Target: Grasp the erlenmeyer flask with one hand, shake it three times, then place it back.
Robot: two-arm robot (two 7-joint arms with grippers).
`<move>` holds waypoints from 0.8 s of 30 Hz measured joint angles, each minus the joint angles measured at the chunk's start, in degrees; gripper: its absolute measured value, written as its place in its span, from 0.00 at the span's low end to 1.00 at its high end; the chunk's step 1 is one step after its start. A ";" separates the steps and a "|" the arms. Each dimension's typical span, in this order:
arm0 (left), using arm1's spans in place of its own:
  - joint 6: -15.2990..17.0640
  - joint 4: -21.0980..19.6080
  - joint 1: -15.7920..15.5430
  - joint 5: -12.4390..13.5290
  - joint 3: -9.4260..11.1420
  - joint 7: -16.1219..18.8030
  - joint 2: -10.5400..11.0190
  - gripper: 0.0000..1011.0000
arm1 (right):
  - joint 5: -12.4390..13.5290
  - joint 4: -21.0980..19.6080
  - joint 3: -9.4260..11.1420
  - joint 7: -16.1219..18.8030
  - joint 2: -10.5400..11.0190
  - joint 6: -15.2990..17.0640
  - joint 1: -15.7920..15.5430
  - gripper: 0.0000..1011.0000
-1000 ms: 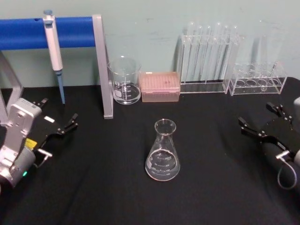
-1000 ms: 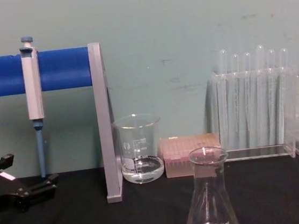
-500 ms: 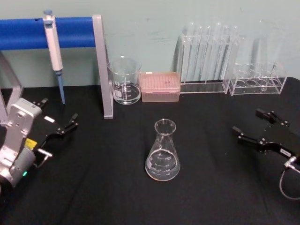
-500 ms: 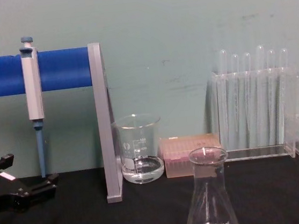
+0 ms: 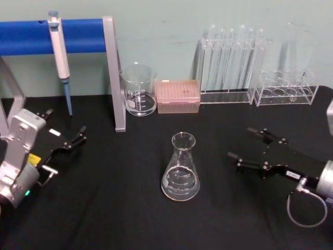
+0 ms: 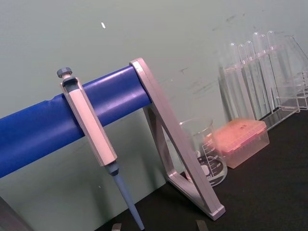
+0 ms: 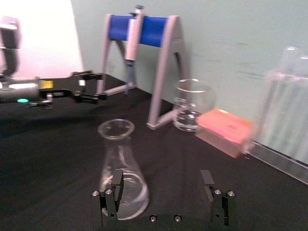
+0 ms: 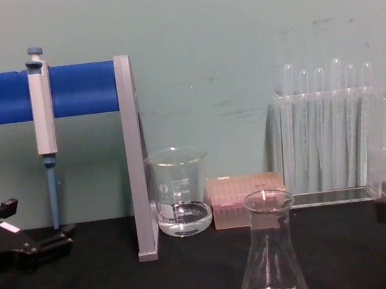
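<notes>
Pale green wall, black counter (image 5: 104, 219): flask not yet grasped, right gripper (image 5: 240, 142) near it.

The erlenmeyer flask (image 5: 180, 169) stands upright mid-counter, a little clear liquid in its base, touched by nothing. The right gripper sits to the flask's right, near but apart, jaws wide and pointed toward it. In the right wrist view the flask lines up with one jaw, not the gap between them, so it looks off-centre for a clean grab. The left gripper (image 5: 65, 124) is parked at the far left of the counter, jaws wide. Beaker (image 5: 138, 89), pink tip box (image 5: 178, 96), test tube rack (image 5: 231, 62) and pipette (image 5: 60, 52) on a blue stand (image 5: 31, 35) line the back. My read is approach stage: grasp, three shakes and set-down are all left.
</notes>
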 joint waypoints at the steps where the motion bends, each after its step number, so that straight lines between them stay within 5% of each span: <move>1: 0.00 0.00 0.00 0.00 0.00 0.00 0.00 0.99 | 0.16 0.34 -0.76 1.24 -0.06 0.09 0.78 0.99; 9: 0.00 0.00 0.00 0.00 0.00 0.00 0.00 0.99 | 0.99 2.84 -5.26 6.28 -0.94 0.54 4.77 0.99; 24: 0.00 0.00 0.00 0.00 0.00 0.00 0.00 0.99 | 1.22 9.22 -10.80 9.89 -4.15 0.50 11.40 0.99</move>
